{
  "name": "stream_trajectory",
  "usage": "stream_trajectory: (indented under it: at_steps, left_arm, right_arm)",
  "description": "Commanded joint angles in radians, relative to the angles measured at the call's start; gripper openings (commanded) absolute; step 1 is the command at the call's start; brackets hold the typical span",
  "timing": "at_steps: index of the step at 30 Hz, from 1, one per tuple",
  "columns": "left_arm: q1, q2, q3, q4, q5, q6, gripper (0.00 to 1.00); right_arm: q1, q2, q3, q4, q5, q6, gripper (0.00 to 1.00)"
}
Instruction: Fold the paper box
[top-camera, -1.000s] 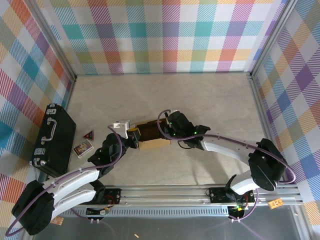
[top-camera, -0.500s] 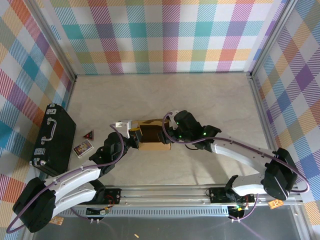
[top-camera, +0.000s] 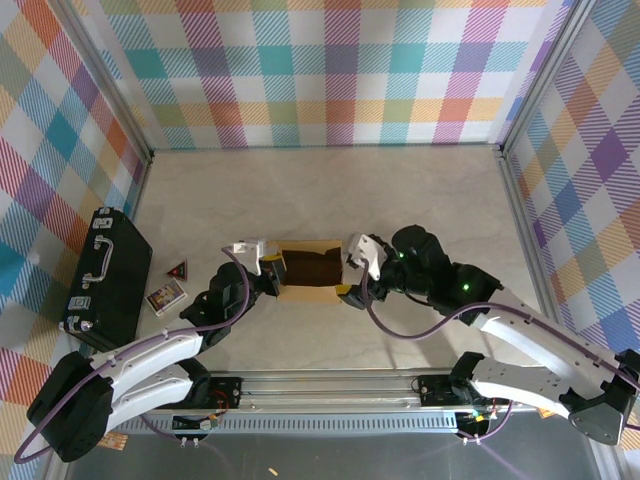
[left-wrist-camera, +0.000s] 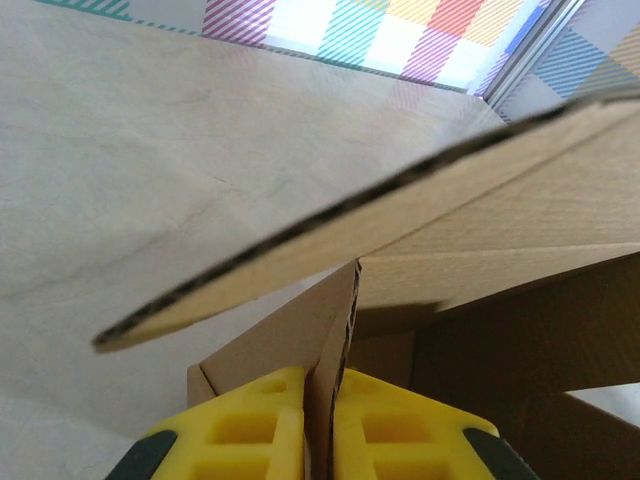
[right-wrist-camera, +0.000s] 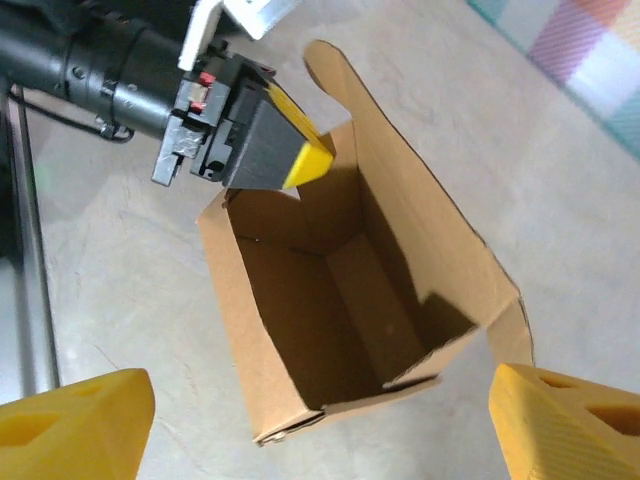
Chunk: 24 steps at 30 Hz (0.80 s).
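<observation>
1 brown corrugated cardboard paper box (top-camera: 308, 268) stands open-topped near the middle of the pale worktop (top-camera: 420, 200), with 1 rounded flap (right-wrist-camera: 338, 85) rising from one wall. The left end effector (top-camera: 268, 270) is at the box's left wall, and its 2 yellow fingers (left-wrist-camera: 250, 440) are pressed together on that cardboard wall. The right end effector (top-camera: 352, 272) sits just beside the box's right wall. Its 2 yellow fingers (right-wrist-camera: 80, 425) are spread wide apart and grip nothing. Well left of the box lies 1 black hard case with a handle (top-camera: 105, 280). Between the case and the box lie 2 small items: 1 red triangular piece (top-camera: 177, 268) and 1 small printed card (top-camera: 165, 295).
</observation>
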Motion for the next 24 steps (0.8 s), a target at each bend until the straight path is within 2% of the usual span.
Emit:
stream_trajectory:
  at_steps: [1, 5, 10, 12, 14, 20, 23, 24]
  left_arm:
    - [-0.011, 0.008, 0.014, -0.035, 0.024, -0.023, 0.13]
    - [-0.011, 0.005, 0.015, -0.034, 0.025, -0.023, 0.13]
    - [-0.011, -0.001, 0.017, -0.044, 0.026, -0.020, 0.13]
    - [-0.010, -0.009, 0.016, -0.048, 0.021, -0.018, 0.13]
    - [-0.011, -0.018, 0.015, -0.053, 0.020, -0.016, 0.13]
    - [-0.010, -0.028, 0.022, -0.066, 0.011, -0.007, 0.13]
    - [-0.010, -0.025, 0.026, -0.060, 0.013, -0.006, 0.13]
    - [-0.010, -0.025, 0.027, -0.058, 0.013, -0.007, 0.14]
  right_arm:
    - [-0.001, 0.107, 0.112, -0.021, -0.030, -0.288, 0.87]
    - [0.001, 0.325, 0.318, -0.174, -0.043, -0.407, 0.87]
    - [-0.003, 0.499, 0.493, -0.247, -0.059, -0.496, 0.78]
    - [-0.003, 0.575, 0.572, -0.332, -0.061, -0.513, 0.71]
    - [-0.003, 0.636, 0.634, -0.376, -0.043, -0.509, 0.57]
    - [-0.009, 0.694, 0.656, -0.344, -0.036, -0.520, 0.25]
    - [-0.016, 0.726, 0.686, -0.371, -0.037, -0.518, 0.19]
    - [-0.018, 0.737, 0.696, -0.380, -0.041, -0.513, 0.15]
